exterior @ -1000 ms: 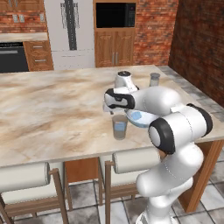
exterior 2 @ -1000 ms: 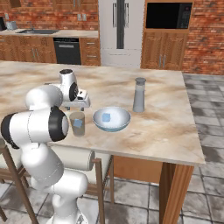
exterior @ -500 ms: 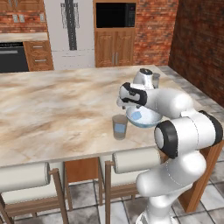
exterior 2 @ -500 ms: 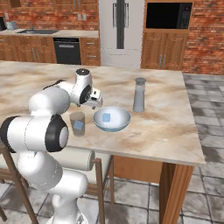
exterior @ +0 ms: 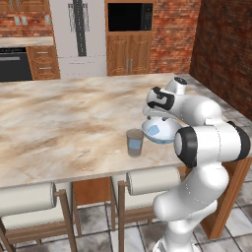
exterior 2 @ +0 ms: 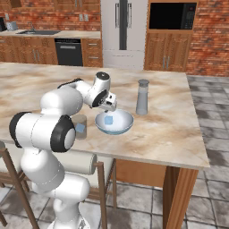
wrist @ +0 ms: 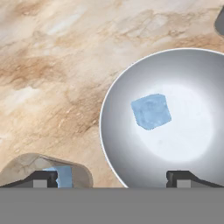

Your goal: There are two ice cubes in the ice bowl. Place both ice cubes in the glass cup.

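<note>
The gripper (wrist: 111, 177) hangs spread wide and empty over the near rim of the bowl (wrist: 109, 131). One ice cube (wrist: 151, 111) lies ahead of the fingertips, near the bowl's middle, with bare floor all round it. The other cube (wrist: 64, 175) sits in the cup (wrist: 26, 168), just beside the bowl's edge by one fingertip. Open marble counter (wrist: 52, 65) stretches beyond; a shaker (exterior 2: 142, 97) stands past the bowl

A slim grey shaker (exterior 2: 142, 97) stands upright on the marble tabletop (exterior: 59, 118); two cushioned stools (exterior: 29, 199) sit below its edge.
</note>
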{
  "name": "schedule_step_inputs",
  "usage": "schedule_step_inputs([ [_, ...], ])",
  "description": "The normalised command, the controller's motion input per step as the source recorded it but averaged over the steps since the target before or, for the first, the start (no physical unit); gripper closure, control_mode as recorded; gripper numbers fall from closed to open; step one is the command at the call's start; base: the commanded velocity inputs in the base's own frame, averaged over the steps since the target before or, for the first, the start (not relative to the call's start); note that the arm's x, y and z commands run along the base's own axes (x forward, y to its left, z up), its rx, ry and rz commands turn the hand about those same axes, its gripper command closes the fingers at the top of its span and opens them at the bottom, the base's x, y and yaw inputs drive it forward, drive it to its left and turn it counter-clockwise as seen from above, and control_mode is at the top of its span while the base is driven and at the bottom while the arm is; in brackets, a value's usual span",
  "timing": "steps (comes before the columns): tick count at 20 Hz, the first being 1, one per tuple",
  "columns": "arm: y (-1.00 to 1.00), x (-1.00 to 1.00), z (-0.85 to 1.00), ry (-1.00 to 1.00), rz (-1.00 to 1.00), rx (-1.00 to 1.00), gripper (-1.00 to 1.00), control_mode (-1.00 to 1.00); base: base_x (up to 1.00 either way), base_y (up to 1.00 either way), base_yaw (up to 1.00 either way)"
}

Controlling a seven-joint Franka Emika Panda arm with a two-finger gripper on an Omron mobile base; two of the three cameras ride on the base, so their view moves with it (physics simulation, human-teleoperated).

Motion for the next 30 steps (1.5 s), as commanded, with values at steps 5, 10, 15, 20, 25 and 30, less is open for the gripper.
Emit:
schedule_step_inputs([
  [5,-0.01,-0.02,-0.09,0.0,-0.2,0.03,-1.0,-1.0,0.0,0.0,0.0],
  [10,-0.11,0.0,-0.08,0.0,-0.29,0.04,-1.0,-1.0,0.0,0.0,0.0],
  [15,-0.2,0.0,-0.13,0.0,-0.35,0.16,-1.0,-1.0,0.0,0.0,0.0],
  [20,-0.14,0.0,-0.12,0.0,-0.3,0.22,-1.0,-1.0,0.0,0.0,0.0],
  [25,-0.01,0.03,-0.16,0.09,-0.14,0.12,-1.0,-1.0,0.0,0.0,0.0],
  [30,0.0,0.09,-0.35,0.16,-0.06,0.07,-1.0,-1.0,0.0,0.0,0.0],
])
